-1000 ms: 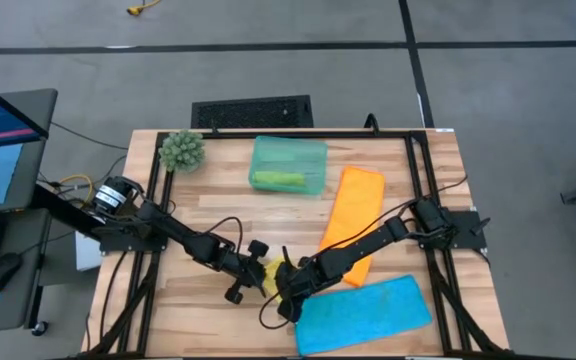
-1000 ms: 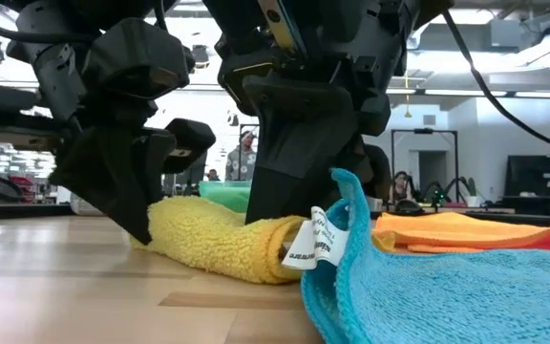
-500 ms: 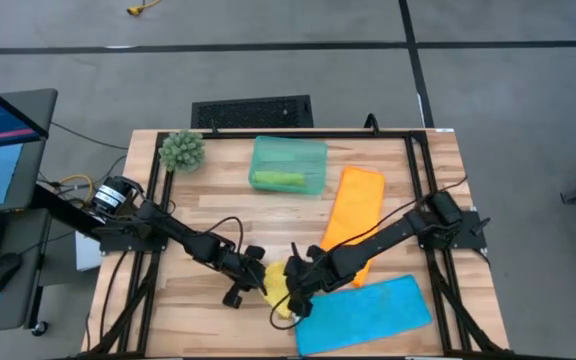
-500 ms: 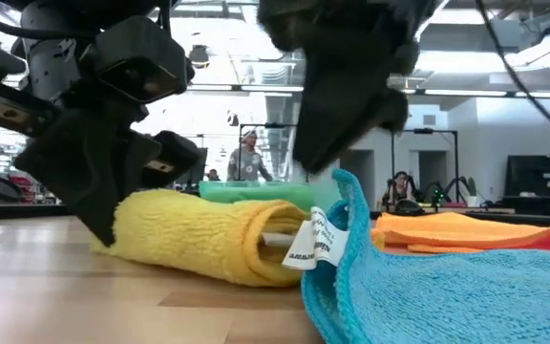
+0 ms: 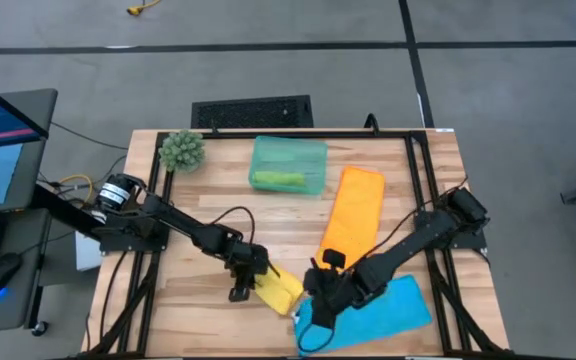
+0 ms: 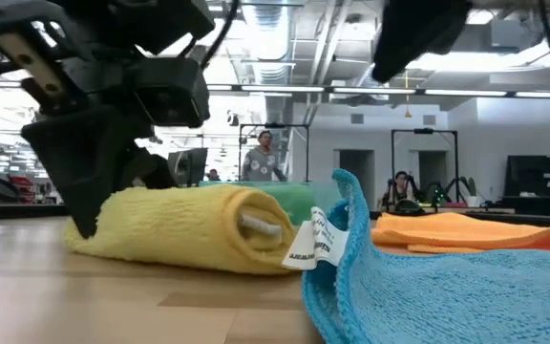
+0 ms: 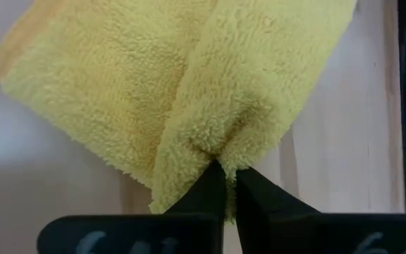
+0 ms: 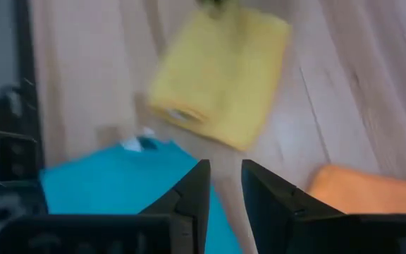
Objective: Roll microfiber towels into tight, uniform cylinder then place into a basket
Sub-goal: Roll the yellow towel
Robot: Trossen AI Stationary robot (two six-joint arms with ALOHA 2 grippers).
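Yellow towel roll [image 5: 279,291] lies on the table [image 5: 198,205], pinched by the left end effector [image 5: 253,272]; right end effector [image 8: 224,185] hangs part-open, empty.

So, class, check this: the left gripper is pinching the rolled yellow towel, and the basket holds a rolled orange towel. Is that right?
Not quite. The left gripper does pinch the rolled yellow towel, but the roll in the basket is the green towel, as the high view shows. The orange towel lies flat on the table.
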